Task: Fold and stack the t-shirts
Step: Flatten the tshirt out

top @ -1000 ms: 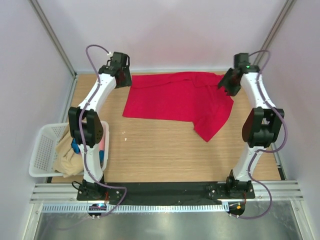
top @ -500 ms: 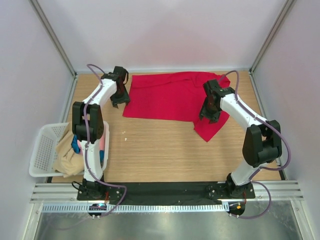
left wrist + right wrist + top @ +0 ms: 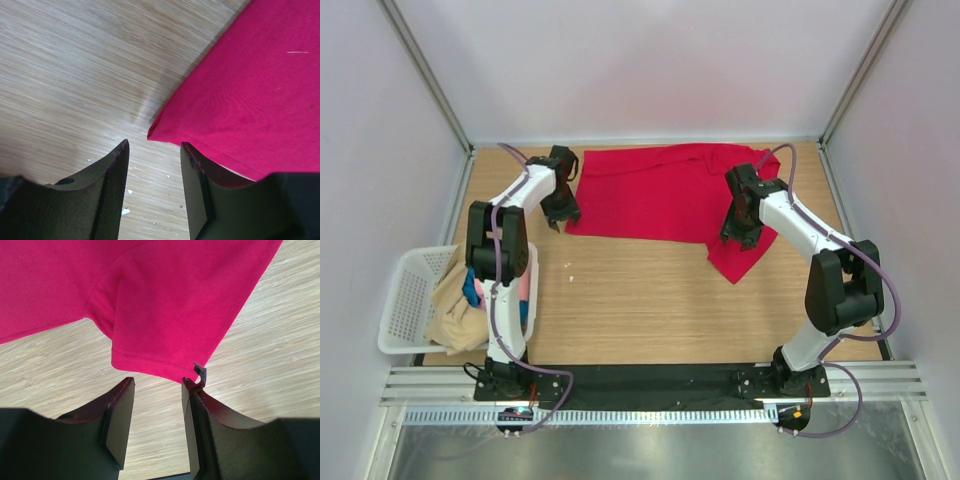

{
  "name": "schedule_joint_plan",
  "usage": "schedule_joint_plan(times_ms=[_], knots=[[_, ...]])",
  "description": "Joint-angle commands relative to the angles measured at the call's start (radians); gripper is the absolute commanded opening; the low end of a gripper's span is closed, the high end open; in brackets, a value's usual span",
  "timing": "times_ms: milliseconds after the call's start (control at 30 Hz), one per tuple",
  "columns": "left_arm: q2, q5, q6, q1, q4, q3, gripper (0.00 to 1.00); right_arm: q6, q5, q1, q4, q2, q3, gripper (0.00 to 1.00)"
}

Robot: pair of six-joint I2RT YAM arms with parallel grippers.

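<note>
A bright red t-shirt (image 3: 660,195) lies spread flat at the back of the table, one sleeve (image 3: 745,250) pointing toward the near right. My left gripper (image 3: 558,220) hovers at the shirt's near left corner (image 3: 152,134). It is open, with bare wood between its fingers (image 3: 107,195). My right gripper (image 3: 739,238) is open over that sleeve. In the right wrist view the sleeve hem (image 3: 150,365) lies just beyond the gripper's (image 3: 157,385) tips, and nothing is held. Beige (image 3: 450,310), blue (image 3: 470,292) and pink (image 3: 526,290) t-shirts lie bunched in the basket.
A white mesh basket (image 3: 405,275) stands at the table's left edge beside the left arm's base. Bare wooden tabletop (image 3: 650,310) stretches from the shirt to the arm bases. Small white specks (image 3: 125,210) lie on the wood near the left fingers. Walls close in the back and sides.
Both arms came forward from the back corners. The left gripper moved down the shirt's left edge to its near corner, and the right gripper swung inward over the sleeve.
</note>
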Motion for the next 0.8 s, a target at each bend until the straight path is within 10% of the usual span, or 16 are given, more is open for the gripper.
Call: schedule_joint_plan(times_ms=[0,767], knots=[[0.029,0.005,-0.003,0.004,0.006,0.018,0.46,0.008,0.03,-0.004,0.023,-0.031,-0.008,0.49],[0.02,0.045,0.017,0.033,0.112,-0.007,0.41,0.022,0.033,-0.013,0.03,-0.054,-0.055,0.49]])
